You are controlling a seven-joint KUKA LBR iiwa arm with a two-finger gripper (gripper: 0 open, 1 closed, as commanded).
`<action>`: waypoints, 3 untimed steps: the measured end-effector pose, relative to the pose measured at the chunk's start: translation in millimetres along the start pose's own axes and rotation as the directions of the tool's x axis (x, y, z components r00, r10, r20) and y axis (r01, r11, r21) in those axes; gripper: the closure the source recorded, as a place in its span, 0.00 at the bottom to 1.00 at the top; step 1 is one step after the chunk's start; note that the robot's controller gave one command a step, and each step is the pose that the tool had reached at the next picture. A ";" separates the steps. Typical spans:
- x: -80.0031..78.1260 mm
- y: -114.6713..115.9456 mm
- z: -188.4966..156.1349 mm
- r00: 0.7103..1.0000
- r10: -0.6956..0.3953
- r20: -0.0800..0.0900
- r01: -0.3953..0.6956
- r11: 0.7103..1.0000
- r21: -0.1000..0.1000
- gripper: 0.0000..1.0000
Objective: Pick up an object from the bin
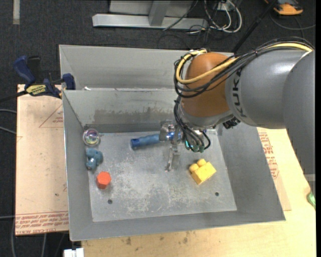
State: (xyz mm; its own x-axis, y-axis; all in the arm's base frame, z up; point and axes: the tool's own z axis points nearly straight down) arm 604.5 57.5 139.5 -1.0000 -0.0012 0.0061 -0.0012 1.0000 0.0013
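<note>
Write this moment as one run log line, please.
gripper: low over right end of blue cylinder | nearest: yellow block, blue cylinder | pick: not yet done

Arm [271,85] from right, hand [172,161] pointing down

Flooring: dark carpet [40,30] (speckled). Well beyond the gripper [171,161] lay a grey metal foot [145,19] and loose cables [220,15].
</note>
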 end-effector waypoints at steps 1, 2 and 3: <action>-45.6 55.1 68.5 0.992 -0.125 0.008 0.125 0.992 -0.001 0.00; -46.1 52.6 65.0 0.993 -0.121 0.009 0.121 0.993 0.000 1.00; -27.0 49.6 -46.8 0.991 -0.133 0.016 0.133 0.991 0.001 1.00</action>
State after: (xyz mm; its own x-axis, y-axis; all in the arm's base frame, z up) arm 631.7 107.1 186.2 -0.9910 -0.1338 -0.0101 -0.1338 0.9910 0.0010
